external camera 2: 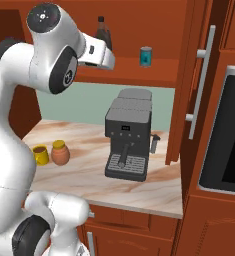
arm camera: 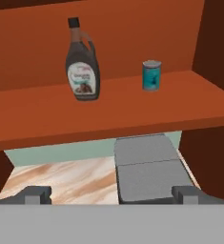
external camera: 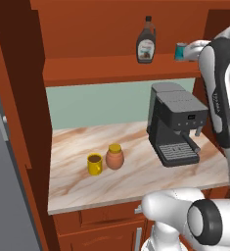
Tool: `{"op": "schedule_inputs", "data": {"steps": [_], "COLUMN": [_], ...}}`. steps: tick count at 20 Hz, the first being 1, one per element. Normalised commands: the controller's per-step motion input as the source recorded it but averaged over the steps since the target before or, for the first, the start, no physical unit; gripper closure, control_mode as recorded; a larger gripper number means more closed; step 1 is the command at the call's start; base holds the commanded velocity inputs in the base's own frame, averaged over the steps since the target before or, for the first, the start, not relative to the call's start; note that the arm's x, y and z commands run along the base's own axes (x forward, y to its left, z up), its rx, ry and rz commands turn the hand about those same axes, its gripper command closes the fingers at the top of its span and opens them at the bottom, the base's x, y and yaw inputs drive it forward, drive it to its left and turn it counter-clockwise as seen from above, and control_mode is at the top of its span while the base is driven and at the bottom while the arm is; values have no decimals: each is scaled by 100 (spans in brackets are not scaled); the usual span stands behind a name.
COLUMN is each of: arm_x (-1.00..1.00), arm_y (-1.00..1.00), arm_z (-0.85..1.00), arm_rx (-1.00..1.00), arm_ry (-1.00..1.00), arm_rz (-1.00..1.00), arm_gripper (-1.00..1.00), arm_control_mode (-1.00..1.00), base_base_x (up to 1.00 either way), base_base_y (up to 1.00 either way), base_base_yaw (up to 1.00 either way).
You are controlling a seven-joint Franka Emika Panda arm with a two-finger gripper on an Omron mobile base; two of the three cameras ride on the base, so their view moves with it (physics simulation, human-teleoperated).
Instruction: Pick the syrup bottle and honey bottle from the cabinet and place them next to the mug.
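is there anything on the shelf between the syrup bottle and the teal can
No. In the hand view the stretch of cabinet shelf between the syrup bottle and the teal can is bare wood.

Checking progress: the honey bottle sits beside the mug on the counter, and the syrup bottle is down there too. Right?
Not quite. The honey bottle does sit beside the mug on the counter, but the syrup bottle stands on the cabinet shelf, as the hand view shows.

No text can be read. A white label is seen on the syrup bottle [arm camera: 82, 62] at the upper left of the hand view, but its print is too blurred to be made out.
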Motion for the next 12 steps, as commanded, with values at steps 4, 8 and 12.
{"op": "schedule_inputs", "data": {"steps": [4,8,12], "arm_x": [74,81,75], "arm_y": [0,0,0], "arm_z": [-12,-3,0], "arm_rx": [2,1,2], "arm_ry": [0,0,0], "arm_rz": [7,5,10], "arm_gripper": [-100,-100,-100], "arm_control_mode": [-100,-100,-100], "base_base_x": [0,0,0], "base_base_y": [0,0,0], "base_base_yaw": [0,0,0]}}
